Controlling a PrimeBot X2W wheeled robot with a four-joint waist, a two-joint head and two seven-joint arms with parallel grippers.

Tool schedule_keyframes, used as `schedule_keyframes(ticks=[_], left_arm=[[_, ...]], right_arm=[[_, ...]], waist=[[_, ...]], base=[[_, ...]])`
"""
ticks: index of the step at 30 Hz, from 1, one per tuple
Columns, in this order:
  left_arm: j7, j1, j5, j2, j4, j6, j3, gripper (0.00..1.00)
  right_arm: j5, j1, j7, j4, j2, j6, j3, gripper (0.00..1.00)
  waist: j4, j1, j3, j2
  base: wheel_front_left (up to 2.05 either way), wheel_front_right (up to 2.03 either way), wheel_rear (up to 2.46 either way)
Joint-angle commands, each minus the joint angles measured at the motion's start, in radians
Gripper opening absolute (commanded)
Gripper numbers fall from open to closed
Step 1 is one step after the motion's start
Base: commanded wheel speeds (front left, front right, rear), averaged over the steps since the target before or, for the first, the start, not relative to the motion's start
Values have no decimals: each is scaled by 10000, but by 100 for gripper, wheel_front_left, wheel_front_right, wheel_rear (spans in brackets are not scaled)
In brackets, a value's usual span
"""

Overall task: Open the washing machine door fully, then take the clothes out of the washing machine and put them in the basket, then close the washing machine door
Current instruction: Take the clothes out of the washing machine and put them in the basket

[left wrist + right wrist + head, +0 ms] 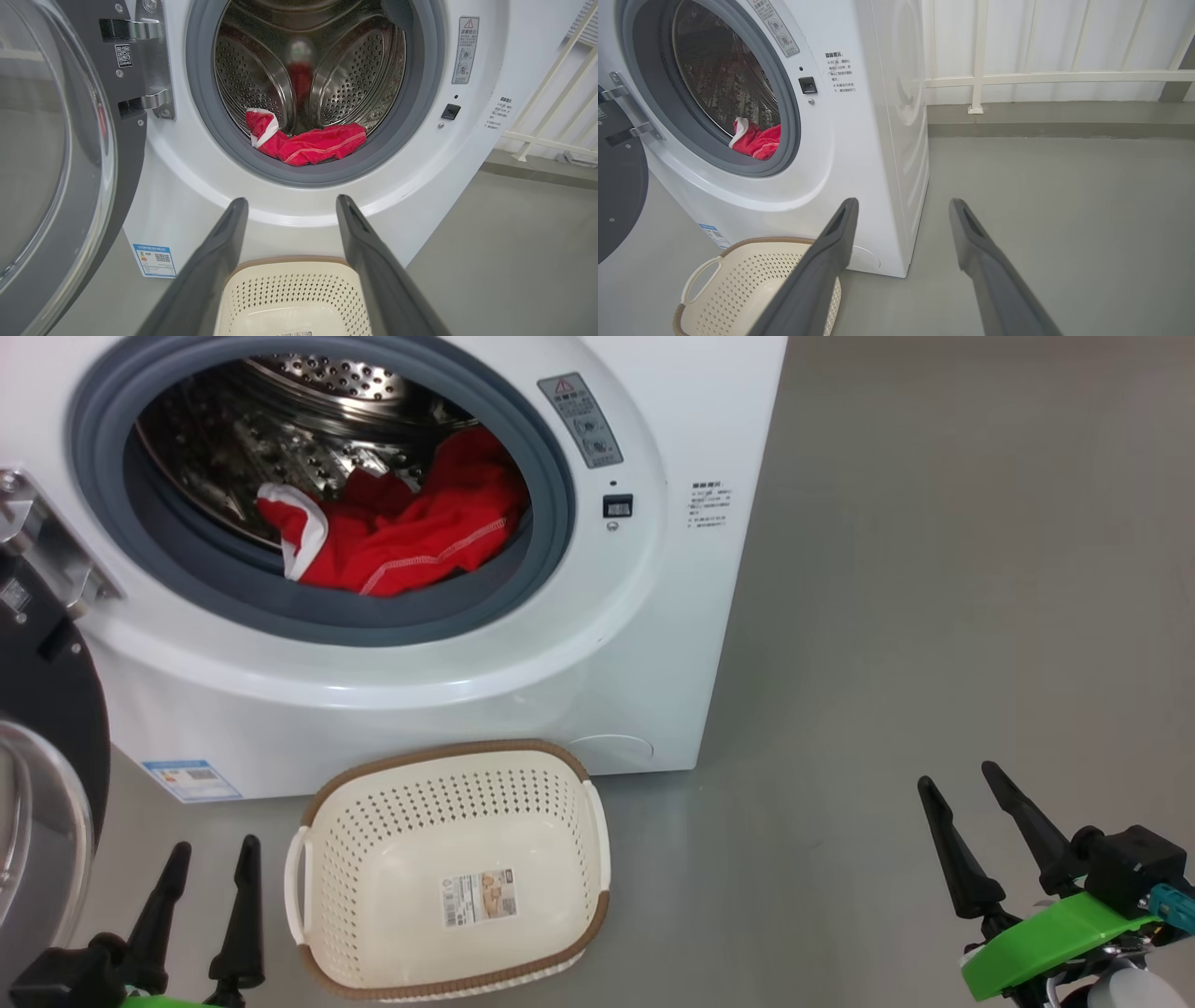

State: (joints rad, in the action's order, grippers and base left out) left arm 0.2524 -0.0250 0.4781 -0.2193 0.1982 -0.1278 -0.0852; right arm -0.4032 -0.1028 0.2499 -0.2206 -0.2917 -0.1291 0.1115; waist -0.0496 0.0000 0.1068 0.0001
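Door open; red clothes inside washing machine; cream basket upright before it.

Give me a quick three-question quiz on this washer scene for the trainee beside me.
1. True or false: the clothes already lie in the basket.
2. The washing machine door is: A) shut over the opening; B) swung open, at the left of the head view; C) lying flat on the floor.
3. Fill in: the left tool and the right tool both have their jaws ____, holding nothing.

Key: 1 false, they are inside the washing machine; 2 B; 3 open.
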Motion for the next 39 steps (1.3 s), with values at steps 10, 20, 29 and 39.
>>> schedule_keyframes(ticks=[10,20,29,39], left_arm=[[93,-448,-177,-210,-67,-29,382,100],[93,-1043,-210,-80,385,-29,8,100],[78,-4549,-128,-402,3251,-29,-1463,100],[-696,-8378,447,-796,5944,-29,-3042,100]], right_arm=[[155,-279,118,288,-72,-16,274,100],[187,-482,118,298,59,-16,360,100],[315,-1059,118,346,391,-16,567,100],[444,-1667,118,389,769,-16,744,100]], waist=[[45,0,157,-1],[9,0,464,-1],[-192,0,1381,-1],[-608,0,2431,-1]], base=[[42,-42,0],[0,0,0],[0,0,0],[0,0,0]])
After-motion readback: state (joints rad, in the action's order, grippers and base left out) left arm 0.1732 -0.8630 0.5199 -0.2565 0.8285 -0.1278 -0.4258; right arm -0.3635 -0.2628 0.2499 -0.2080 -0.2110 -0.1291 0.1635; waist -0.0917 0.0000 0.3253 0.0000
